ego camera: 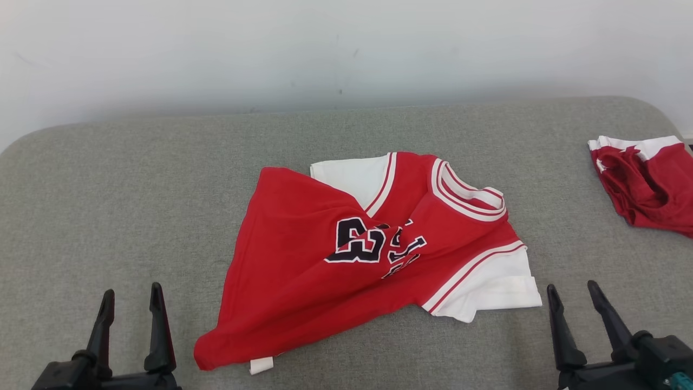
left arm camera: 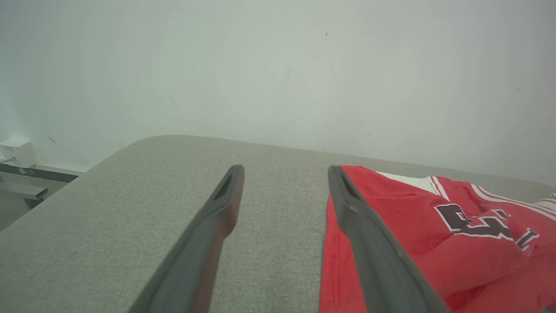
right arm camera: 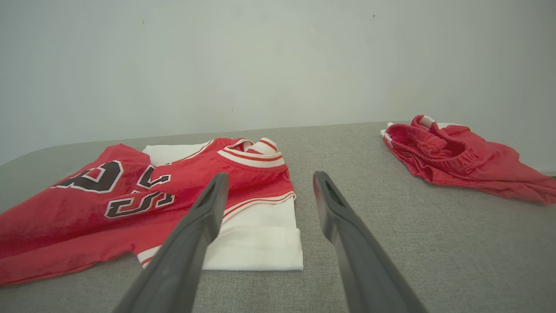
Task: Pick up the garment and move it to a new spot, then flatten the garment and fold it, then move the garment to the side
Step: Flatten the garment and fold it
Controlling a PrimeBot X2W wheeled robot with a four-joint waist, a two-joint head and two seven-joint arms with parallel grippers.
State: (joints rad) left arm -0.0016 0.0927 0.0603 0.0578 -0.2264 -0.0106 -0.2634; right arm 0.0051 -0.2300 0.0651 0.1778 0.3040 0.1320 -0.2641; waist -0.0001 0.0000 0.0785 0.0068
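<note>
Head view: garment lies diagonally, collar upper-right.

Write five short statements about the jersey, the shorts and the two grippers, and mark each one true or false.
1. The left gripper and the right gripper both stand open. True.
2. The red jersey lies rumpled on the grey pad, number up. True.
3. The left gripper holds the jersey's hem. False: it holds nothing, beside the jersey.
4. The red shorts lie near the pad's right edge. True.
5. The shorts touch the jersey. False: bare pad separates them.
</note>
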